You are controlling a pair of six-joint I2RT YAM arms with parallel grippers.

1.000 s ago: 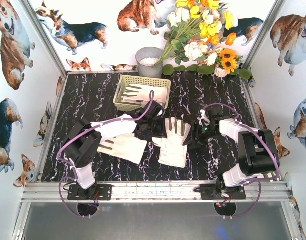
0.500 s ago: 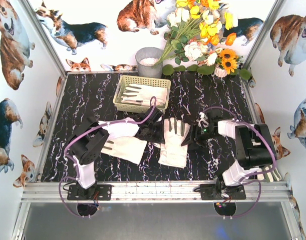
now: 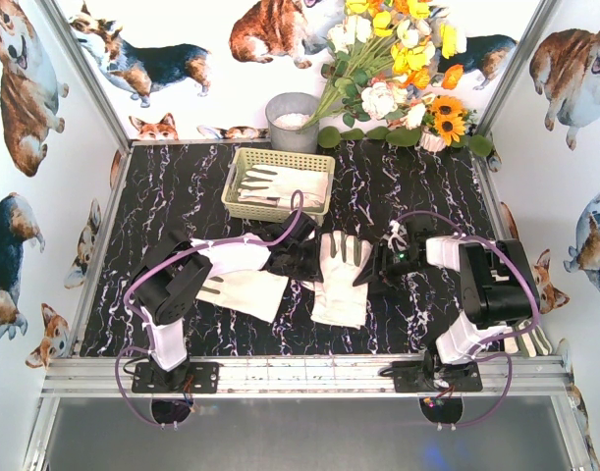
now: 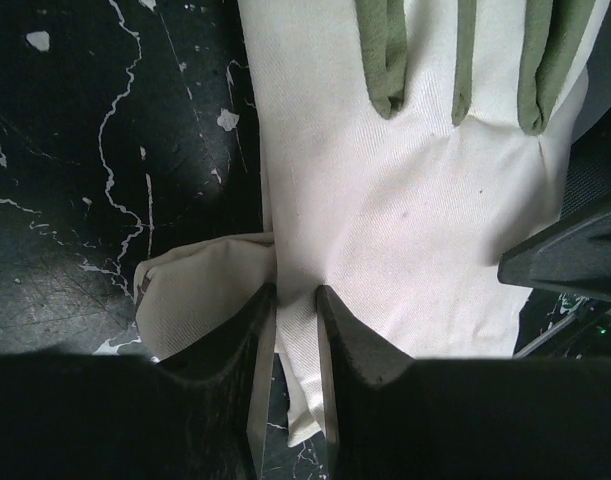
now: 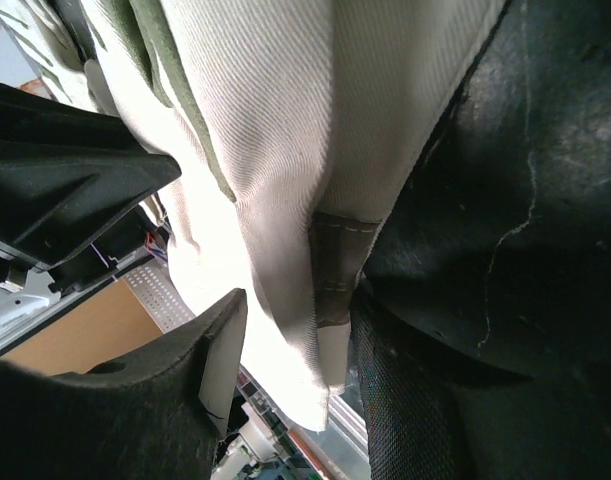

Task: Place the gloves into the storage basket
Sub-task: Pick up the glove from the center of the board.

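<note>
Over the last second the left gripper (image 3: 300, 260) has moved down. It has settled on the left edge of the middle glove (image 3: 339, 285), which lies flat on the table in front of the basket, toward the arms. Its jaws have narrowed, and the wrist view shows its fingers (image 4: 340, 330) together on a raised fold of that glove's edge.

The right gripper (image 3: 373, 267) has edged in to the glove's opposite side. Its jaws stand apart with the hem hanging between them, and whether they pinch it cannot be told.

This looks like the start of a two-handed lift, with the carry to the basket not yet begun. The basket already holds at least two gloves. One more glove lies in front of the basket and to its left, partly under the left arm, so much of the job seems to remain.

The black table (image 3: 172, 196) has white marble veins and looks smooth, so thin fabric probably needs a fold to grab. White walls (image 3: 25, 98) printed with corgis enclose it. A grey pot (image 3: 293, 120) stands just behind the basket, and flowers (image 3: 398, 59) lie behind it to the right.
</note>
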